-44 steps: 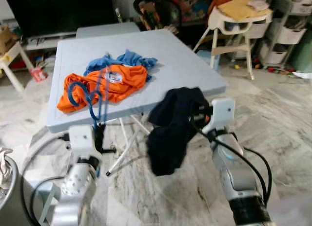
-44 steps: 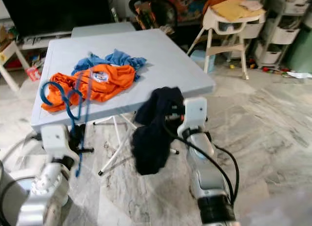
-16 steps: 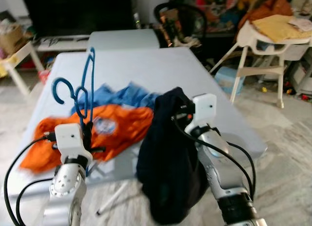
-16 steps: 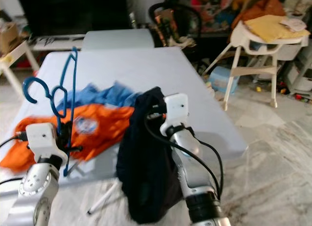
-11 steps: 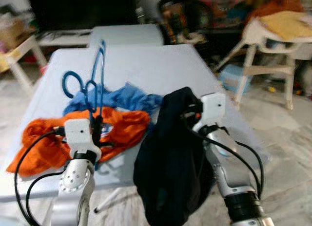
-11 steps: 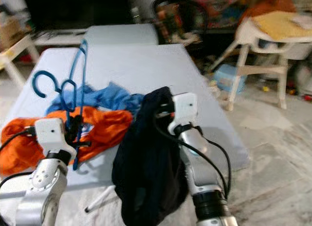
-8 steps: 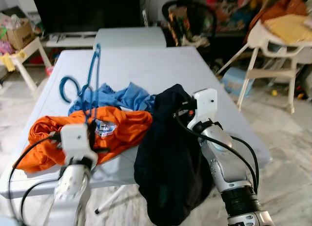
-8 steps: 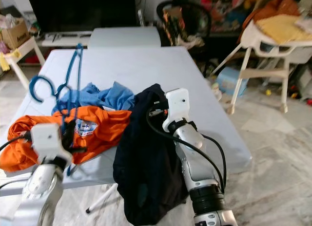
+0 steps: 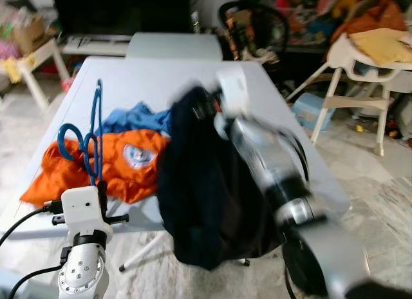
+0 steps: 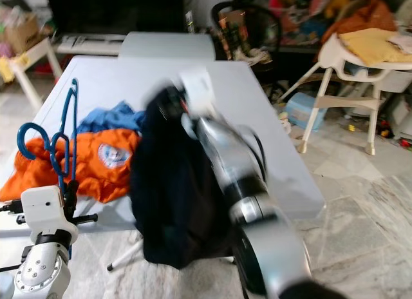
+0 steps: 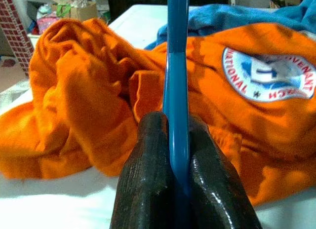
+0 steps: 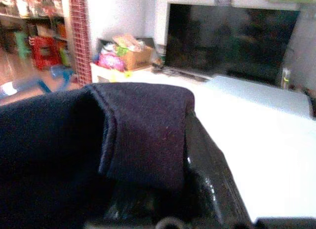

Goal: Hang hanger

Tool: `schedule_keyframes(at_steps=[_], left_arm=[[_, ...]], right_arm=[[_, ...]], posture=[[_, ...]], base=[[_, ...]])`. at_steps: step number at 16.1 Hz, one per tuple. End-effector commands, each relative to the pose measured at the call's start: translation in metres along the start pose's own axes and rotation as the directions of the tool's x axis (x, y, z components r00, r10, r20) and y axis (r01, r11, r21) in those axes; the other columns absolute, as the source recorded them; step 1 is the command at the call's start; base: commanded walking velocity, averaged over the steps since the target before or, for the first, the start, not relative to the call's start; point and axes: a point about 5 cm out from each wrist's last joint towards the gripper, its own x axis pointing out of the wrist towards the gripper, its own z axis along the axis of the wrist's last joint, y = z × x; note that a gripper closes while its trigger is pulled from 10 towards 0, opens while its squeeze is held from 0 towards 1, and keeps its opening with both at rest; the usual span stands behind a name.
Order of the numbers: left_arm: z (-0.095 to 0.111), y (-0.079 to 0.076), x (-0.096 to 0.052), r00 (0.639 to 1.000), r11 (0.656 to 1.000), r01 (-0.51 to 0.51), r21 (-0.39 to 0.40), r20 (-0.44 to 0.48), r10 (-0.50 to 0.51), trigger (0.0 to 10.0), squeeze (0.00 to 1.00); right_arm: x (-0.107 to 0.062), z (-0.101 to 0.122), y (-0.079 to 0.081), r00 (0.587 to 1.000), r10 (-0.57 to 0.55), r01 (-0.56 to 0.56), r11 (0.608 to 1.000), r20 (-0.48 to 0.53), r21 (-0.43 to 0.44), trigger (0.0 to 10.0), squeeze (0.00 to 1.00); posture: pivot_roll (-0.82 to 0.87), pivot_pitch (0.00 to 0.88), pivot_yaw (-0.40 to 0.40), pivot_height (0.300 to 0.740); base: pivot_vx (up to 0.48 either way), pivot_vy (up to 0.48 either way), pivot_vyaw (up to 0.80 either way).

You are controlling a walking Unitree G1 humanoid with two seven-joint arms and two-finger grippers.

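Cluttered living space surrounded a pale blue-grey table [image 9: 161,73], with a dark screen behind it and a white high chair [image 9: 367,60] off to the right.

At the left, the left gripper [image 11: 170,140] was pinched shut on the hanger [image 9: 87,135], a blue plastic one held upright by its lower bar, hook out to the side, just in front of the table's near edge. The wrist view showed both black fingers [image 11: 145,170] pressed against the thin blue rod.

Behind the hanger, an orange shirt [image 9: 116,160] lay crumpled on the table, touching a blue cloth [image 9: 132,118] further back.

Toward the middle, the right gripper [image 12: 163,155] was clamped on a fold of a dark garment [image 9: 206,196], which hung limp from it, above and in front of the table. The right arm [image 9: 270,163] was badly blurred.

The hanger looked light and stiff but smooth, so it would likely pivot or slip in a narrow pinch; a grip near the neck would probably steady it better. The garment looked soft and floppy, and would sag wherever it was unsupported, so its collar seemed the place to hold.
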Motion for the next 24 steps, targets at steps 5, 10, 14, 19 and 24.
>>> schedule_keyframes(at_steps=[5,10,14,19,24], left_arm=[[-0.008,-0.002,-0.005,0.998,1.000,0.012,0.006,-0.058,-0.012,10.0,0.00],[-0.008,0.000,-0.009,0.998,1.000,0.013,0.017,-0.067,-0.012,10.0,0.00],[-0.006,-0.005,-0.008,0.997,0.999,0.047,-0.008,-0.053,-0.047,10.0,0.00],[-0.006,-0.012,-0.004,0.994,0.995,0.098,-0.018,-0.055,-0.098,10.0,0.00],[-0.006,-0.013,0.000,0.994,0.995,0.101,-0.021,-0.049,-0.102,10.0,0.00]], right_arm=[[0.016,0.087,-0.030,0.915,-0.327,0.324,0.945,0.238,0.054,10.0,0.00],[0.004,0.094,-0.057,0.845,-0.458,0.459,0.886,0.276,0.067,10.0,0.00],[-0.008,-0.038,-0.020,0.977,-0.165,0.161,0.986,-0.133,-0.043,10.0,0.13],[-0.059,-0.117,-0.019,0.863,0.086,-0.209,0.958,-0.499,-0.197,10.0,1.00],[-0.050,-0.070,-0.040,0.957,0.054,-0.125,0.963,-0.287,-0.237,10.0,1.00]], posture=[[0.15,0.000,-0.091,0.740],[0.16,0.000,-0.088,0.740],[0.16,0.000,-0.086,0.740],[0.13,0.000,-0.066,0.740],[0.12,0.000,-0.065,0.740]], base=[[0.000,0.000,0.00],[0.000,0.000,0.00],[0.000,0.000,0.00],[0.000,0.000,0.00],[0.000,0.000,0.00]])
